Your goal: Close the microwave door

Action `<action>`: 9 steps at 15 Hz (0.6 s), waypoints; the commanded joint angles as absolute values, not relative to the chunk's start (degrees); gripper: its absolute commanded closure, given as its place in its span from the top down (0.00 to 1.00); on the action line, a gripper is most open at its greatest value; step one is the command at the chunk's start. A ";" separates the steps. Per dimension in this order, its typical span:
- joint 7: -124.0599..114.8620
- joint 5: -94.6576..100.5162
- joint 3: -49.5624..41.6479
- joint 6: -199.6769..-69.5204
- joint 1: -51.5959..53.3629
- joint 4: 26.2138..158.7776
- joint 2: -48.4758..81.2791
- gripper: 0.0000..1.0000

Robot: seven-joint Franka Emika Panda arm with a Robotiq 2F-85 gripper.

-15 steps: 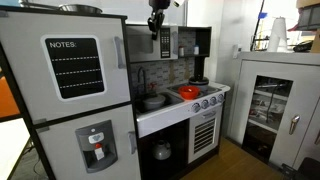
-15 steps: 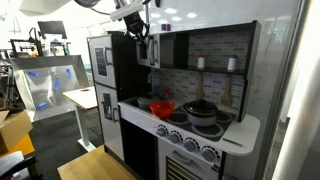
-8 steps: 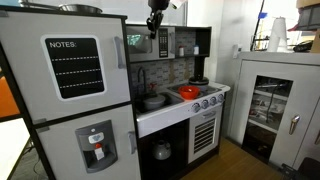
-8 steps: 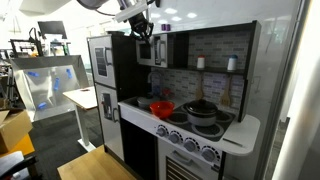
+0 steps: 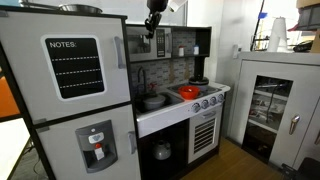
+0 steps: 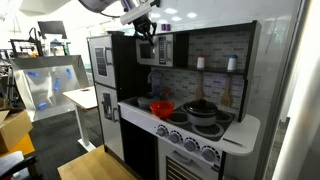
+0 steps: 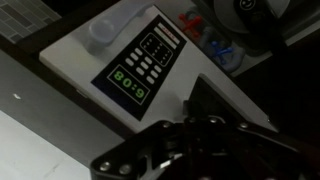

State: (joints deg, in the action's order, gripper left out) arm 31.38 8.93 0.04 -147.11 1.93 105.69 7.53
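Wrist view: microwave door fills the frame as a flat white panel w/ squared corners and a matte, painted look. It carries a black keypad block w/ small pale buttons, a green digit readout and a rounded pale handle near the far edge. Gripper is a dark mass at the bottom of the frame, close over the panel's near edge. The fingers are pressed together, but too dark and blurred to say whether they actually touch the panel. In both exterior views the door sits shut or nearly shut on the upper cabinet of the toy kitchen, above the counter, and the gripper comes down on it from above. Change vs. 1.0 s ago: the gripper has shifted slightly sideways along the cabinet front, and the door's window face shows a bit wider in an exterior view, so the panel appears to have swung some. The shift is small, low confidence. My read: push is underway and the door is shut or nearly shut, w/ little or no swing left. Other items: tall fridge door w/ NOTES chalkboard, smooth white w/ a black board. Glossy red bowl on the stovetop, well below the door.
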 commanded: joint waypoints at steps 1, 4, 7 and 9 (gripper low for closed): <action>31.56 9.79 0.65 -149.58 0.68 102.73 9.96 0.00; 31.71 9.56 0.76 -149.67 0.63 102.14 10.56 0.00; 31.96 9.03 0.88 -149.22 0.57 102.27 10.28 0.00; 31.96 8.21 0.88 -147.56 0.40 102.77 9.32 0.00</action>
State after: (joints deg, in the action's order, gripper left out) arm 31.38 8.74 0.05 -147.50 1.84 104.81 8.40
